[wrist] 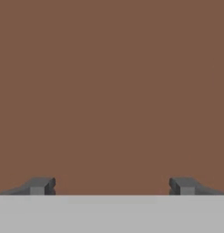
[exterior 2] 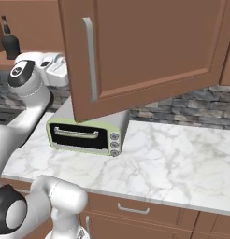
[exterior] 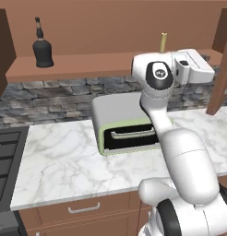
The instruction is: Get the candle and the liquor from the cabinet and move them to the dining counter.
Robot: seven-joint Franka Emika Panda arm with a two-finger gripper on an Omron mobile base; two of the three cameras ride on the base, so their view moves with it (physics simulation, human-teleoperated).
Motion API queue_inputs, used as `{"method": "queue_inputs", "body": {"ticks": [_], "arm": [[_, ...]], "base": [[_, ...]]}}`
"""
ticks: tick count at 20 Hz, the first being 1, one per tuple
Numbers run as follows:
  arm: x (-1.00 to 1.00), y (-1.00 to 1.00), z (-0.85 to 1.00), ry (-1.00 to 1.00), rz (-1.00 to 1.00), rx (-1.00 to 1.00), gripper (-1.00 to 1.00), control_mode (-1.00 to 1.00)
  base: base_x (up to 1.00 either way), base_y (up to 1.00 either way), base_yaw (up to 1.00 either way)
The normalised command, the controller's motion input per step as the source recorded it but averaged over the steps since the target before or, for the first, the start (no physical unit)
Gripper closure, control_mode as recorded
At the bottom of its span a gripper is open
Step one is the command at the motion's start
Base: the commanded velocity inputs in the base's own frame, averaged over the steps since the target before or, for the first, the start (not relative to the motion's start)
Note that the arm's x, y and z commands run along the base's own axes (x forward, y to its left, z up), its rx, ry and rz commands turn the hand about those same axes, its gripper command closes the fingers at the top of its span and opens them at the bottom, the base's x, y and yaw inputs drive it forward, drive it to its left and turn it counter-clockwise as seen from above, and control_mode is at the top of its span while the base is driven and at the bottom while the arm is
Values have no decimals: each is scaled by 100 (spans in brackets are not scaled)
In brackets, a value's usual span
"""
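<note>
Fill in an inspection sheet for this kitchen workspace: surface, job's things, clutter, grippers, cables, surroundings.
Surface: white grey-veined marble worktop, bare apart from one appliance.
Job's things: liquor stands at the left of the cabinet shelf; candle pokes up behind the arm further right. Cabinet door hangs open.
Clutter: toaster oven on the worktop under the shelf.
Grippers: gripper open, nothing between its tips, facing plain brown wood.
Cables: nothing seen.
Surroundings: stone backsplash, stove at left, drawers below.
</note>
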Motion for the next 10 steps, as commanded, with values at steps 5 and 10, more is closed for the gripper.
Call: {"method": "queue_inputs", "body": {"ticks": [5,10], "arm": [[-26,-65,0,0,0,0,-100,-100],[-56,-92,0,0,0,0,-100,-100]], "base": [[0,0,0],[0,0,0]]}}
